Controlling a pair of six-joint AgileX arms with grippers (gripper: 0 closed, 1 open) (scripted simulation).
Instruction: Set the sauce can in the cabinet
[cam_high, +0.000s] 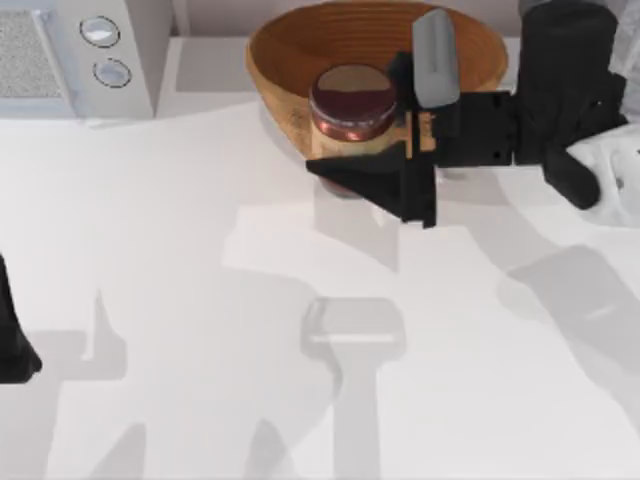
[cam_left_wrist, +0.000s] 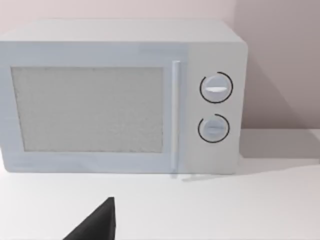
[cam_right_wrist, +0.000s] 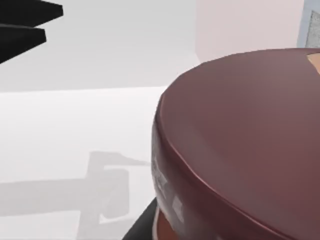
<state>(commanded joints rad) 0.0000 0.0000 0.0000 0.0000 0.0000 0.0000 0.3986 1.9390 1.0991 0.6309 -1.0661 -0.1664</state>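
Right gripper (cam_high: 385, 140) clamps the upright sauce can (cam_high: 352, 112), raised in front of the wicker bowl (cam_high: 290, 50).

Its fingers close from the can's right side; left arm (cam_high: 12, 345) sits parked at table's left edge.

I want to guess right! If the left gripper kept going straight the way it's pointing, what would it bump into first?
Probably the microwave: the left wrist view faces its door squarely, with bare table before it. How far off is unclear.
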